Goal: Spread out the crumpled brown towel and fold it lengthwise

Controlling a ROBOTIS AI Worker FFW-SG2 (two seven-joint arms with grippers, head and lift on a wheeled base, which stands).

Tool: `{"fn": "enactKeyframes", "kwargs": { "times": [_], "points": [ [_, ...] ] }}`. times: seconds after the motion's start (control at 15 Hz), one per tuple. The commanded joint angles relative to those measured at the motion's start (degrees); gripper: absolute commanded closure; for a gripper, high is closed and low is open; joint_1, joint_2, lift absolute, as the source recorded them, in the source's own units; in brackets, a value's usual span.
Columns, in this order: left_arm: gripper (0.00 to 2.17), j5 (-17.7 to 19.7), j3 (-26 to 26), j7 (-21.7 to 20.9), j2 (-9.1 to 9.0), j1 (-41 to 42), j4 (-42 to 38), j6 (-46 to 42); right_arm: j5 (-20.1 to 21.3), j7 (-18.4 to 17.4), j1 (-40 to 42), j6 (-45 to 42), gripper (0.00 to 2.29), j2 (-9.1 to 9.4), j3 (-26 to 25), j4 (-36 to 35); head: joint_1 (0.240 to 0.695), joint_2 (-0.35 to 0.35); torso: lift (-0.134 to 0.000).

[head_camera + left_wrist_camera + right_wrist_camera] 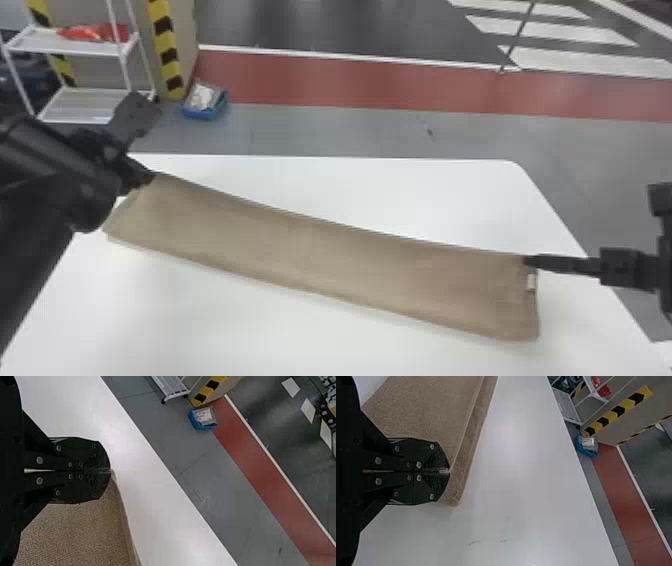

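Across the white counter the brown towel stretches in a long slanting strip, seemingly doubled over, the right gripper pinching its right far corner and the left gripper, farther back, closed on its left far corner, with a blue bin on the floor beyond.

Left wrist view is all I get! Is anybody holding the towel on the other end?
Observer: Yes, the right gripper is shut on the towel at its right end, near the far corner.
Operator: Cool! Is there anything stuck on that end?
Observer: A small pale tag shows at the edge there, just nearer than the gripper's tips.
Operator: And is there anything bright and fun in the background?
Observer: Something red lies on the upper shelf of the white rack.
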Motion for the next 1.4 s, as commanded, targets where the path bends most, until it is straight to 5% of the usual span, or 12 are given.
{"fn": "enactKeyframes", "kwargs": {
  "times": [0.0, 0.8, 1.33],
  "points": [
    [1.9, -0.1, 0.1, 0.4, 0.04, 0.0, 0.6, -0.7, 0.8, 0.0, -1.4, 0.0, 2.15, -0.29, 1.2, 1.3, 0.695, -0.164, -0.124],
    [1.9, -0.1, 0.7, 1.2, 0.92, 0.0, 1.6, -3.2, 0.6, -0.9, -5.5, 1.3, 2.15, -0.82, 1.0, 5.9, 0.695, -0.16, -0.124],
    [1.9, -0.2, 0.7, 1.4, 1.27, 0.6, 2.6, -3.9, 4.2, -2.2, -9.6, -2.3, 2.15, -1.52, 5.1, 13.7, 0.695, -0.16, -0.124]
  ]
}}
